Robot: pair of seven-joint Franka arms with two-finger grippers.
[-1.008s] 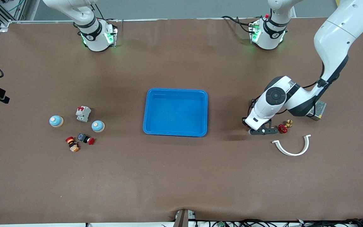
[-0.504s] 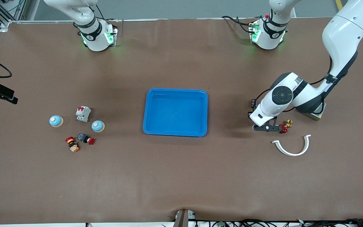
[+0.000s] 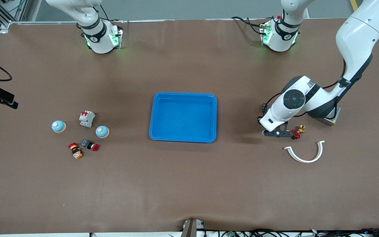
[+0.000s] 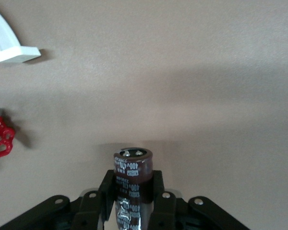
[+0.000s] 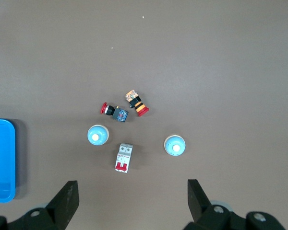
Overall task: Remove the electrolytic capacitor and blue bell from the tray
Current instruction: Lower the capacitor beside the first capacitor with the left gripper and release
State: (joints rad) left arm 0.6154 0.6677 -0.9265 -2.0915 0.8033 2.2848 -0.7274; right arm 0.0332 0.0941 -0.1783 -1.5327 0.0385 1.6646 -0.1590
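Note:
My left gripper is shut on a dark brown capacitor with white print, its silver end sticking out past the fingers. In the front view this gripper hangs over the table beside a red valve. Two light blue bells stand toward the right arm's end of the table. My right gripper is open and empty, high over those bells; it is at the left edge of the front view. A blue tray sits mid-table.
Near the bells lie a white and red circuit breaker and two red push buttons. A white curved piece and a metal box lie by the left arm.
The left gripper with the capacitor has risen a little and shifted slightly toward the left arm's end of the table, then held nearly still. Things on the table have not moved.

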